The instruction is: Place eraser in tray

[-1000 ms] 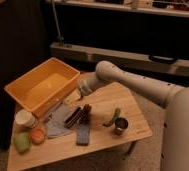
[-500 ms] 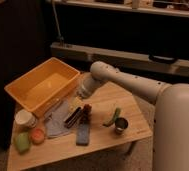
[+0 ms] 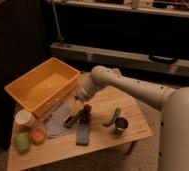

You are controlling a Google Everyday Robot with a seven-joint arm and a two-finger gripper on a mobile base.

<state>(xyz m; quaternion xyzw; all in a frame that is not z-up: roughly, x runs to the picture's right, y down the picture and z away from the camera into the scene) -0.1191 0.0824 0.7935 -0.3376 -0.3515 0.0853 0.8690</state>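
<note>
The arm [image 3: 133, 90] is reaching in from 3 o'clock across the table [image 3: 105, 145], and over the last second its elbow has been swinging toward 9 o'clock and sinking. That is bringing the gripper [image 3: 81, 103] down until it is hanging just above the cluster of small things near the table's middle. Whether the gripper is released or clenched cannot be told here.

The eraser [image 3: 74, 120] is lying flat on the grey cloth [image 3: 58, 125], just beside the gripper at its 7 o'clock. It is not looking lifted, and it has not shifted during the descent. A reddish-brown lump [image 3: 87, 111] is sitting right beside it at 2 o'clock, and a blue block [image 3: 83, 134] is lying near it at 5 o'clock, so the eraser is being crowded on two sides. The tray [image 3: 45, 87] is waiting, bare inside, at the gripper's 10 o'clock, its near wall close to the cloth.

Judging by the lowering, the approach is ending and the pickup is probably coming next; the task itself is not yet advancing, since the eraser is sitting outside the tray. The tight neighbours are making a clean grasp the likely difficulty, with the lump most at risk of being nudged or taken by mistake.
</note>
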